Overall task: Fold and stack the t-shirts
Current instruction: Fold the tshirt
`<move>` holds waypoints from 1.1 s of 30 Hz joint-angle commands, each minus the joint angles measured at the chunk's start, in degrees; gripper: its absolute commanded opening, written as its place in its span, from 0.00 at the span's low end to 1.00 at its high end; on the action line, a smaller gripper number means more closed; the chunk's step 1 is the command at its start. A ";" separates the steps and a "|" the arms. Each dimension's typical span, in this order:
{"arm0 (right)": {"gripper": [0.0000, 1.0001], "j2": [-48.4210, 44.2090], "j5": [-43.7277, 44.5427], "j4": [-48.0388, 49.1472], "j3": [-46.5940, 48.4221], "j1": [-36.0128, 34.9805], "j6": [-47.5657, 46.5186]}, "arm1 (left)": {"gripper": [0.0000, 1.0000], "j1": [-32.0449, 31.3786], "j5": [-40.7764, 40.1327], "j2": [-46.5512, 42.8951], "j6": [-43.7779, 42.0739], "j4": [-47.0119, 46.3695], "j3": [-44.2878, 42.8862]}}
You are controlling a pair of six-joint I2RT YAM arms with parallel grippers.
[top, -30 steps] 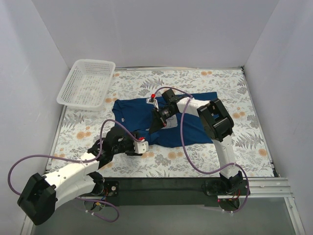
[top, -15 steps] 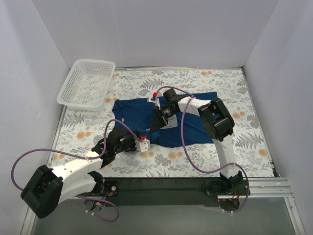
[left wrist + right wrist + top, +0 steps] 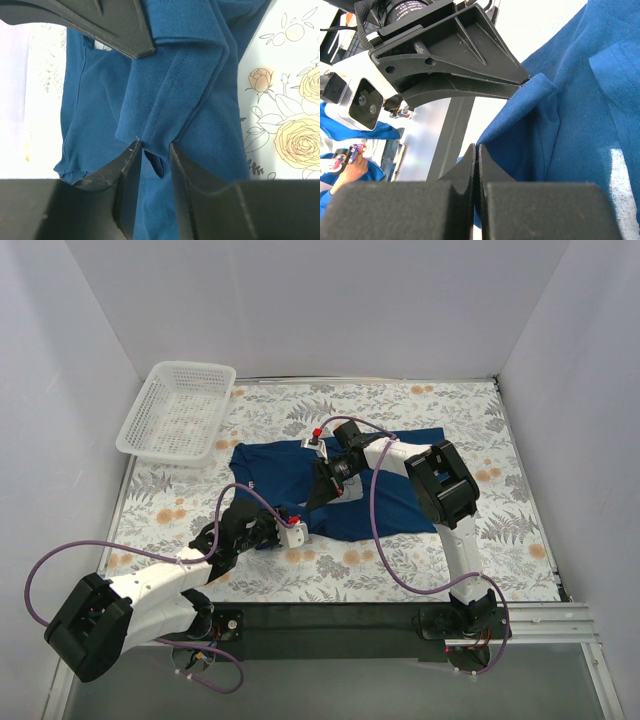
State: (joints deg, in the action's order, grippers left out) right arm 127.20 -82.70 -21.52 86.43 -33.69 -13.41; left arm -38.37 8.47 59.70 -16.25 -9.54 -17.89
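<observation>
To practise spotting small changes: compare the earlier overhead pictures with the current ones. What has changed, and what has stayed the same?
The left gripper slid slightly forward to the near hem of the t-shirt. Its jaws narrowed around a fold of the hem, though a gap still shows between them. The right gripper stayed shut on the t-shirt's middle. The t-shirt and the basket did not visibly move.
</observation>
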 commanded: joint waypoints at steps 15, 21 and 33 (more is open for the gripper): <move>0.01 -0.81 -2.73 -0.28 0.75 1.17 1.10 | 0.00 0.05 1.73 -2.48 0.96 -1.09 0.58; 0.07 -0.90 -0.63 -0.54 0.84 1.26 0.84 | 0.00 0.05 1.90 -7.05 2.89 3.99 -1.71; 0.98 -17.84 30.84 -24.44 1.41 5.57 -30.77 | 0.00 -0.21 6.38 -17.96 9.21 27.20 -9.96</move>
State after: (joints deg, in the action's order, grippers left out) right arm 118.74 -67.90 -36.45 88.60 -29.02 -29.54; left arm -38.37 12.67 42.72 -9.80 10.20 -24.51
